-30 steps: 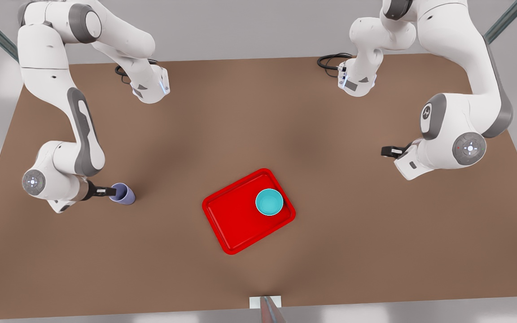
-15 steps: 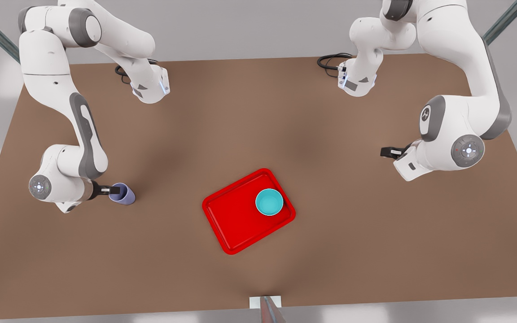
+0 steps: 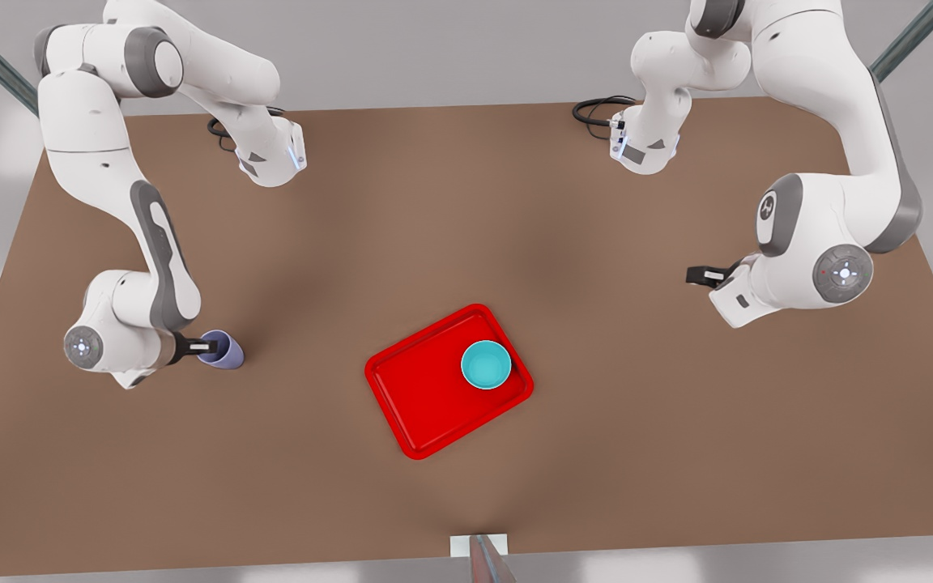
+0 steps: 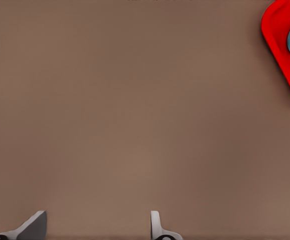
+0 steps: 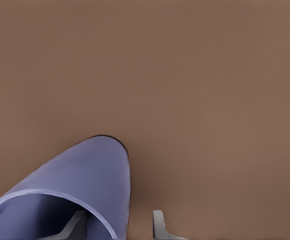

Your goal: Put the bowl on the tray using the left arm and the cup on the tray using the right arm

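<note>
The cup (image 3: 222, 350) stands on the brown surface (image 3: 466, 243) at the front view's left, well apart from the tray (image 3: 426, 397). The right gripper (image 3: 207, 347) has one finger dipped inside the cup and the other outside its wall (image 5: 157, 225), so the jaws straddle the rim, spread and not yet clenched on it. The bowl (image 3: 486, 364) sits on the red tray, in the corner toward the front view's upper right, with the tray lying skewed near the middle of the frame. The left gripper (image 3: 697, 275) hangs at the front view's right, well apart from the tray, its jaws released and empty over bare surface; that arm waits
</note>
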`<act>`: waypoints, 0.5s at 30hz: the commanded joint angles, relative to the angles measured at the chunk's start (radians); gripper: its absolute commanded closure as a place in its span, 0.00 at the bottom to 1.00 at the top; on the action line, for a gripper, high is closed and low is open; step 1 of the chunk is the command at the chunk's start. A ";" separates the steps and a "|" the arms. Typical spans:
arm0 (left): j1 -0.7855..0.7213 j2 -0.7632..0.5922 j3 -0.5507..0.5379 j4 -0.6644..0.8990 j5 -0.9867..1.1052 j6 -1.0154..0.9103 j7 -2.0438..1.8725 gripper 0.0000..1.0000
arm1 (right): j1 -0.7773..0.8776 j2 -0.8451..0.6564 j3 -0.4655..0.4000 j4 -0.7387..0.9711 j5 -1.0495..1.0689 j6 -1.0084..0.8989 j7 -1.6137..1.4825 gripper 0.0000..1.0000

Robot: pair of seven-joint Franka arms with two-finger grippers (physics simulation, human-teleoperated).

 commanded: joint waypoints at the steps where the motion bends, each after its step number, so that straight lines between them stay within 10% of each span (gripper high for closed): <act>1: 0.000 0.000 0.002 0.000 0.000 -0.001 0.000 0.00 | 0.000 0.006 0.001 0.005 0.000 0.000 0.000 0.70; 15: 0.000 0.005 0.000 0.002 0.000 0.002 0.000 0.00 | 0.002 -0.001 0.005 0.013 0.002 -0.011 0.000 0.79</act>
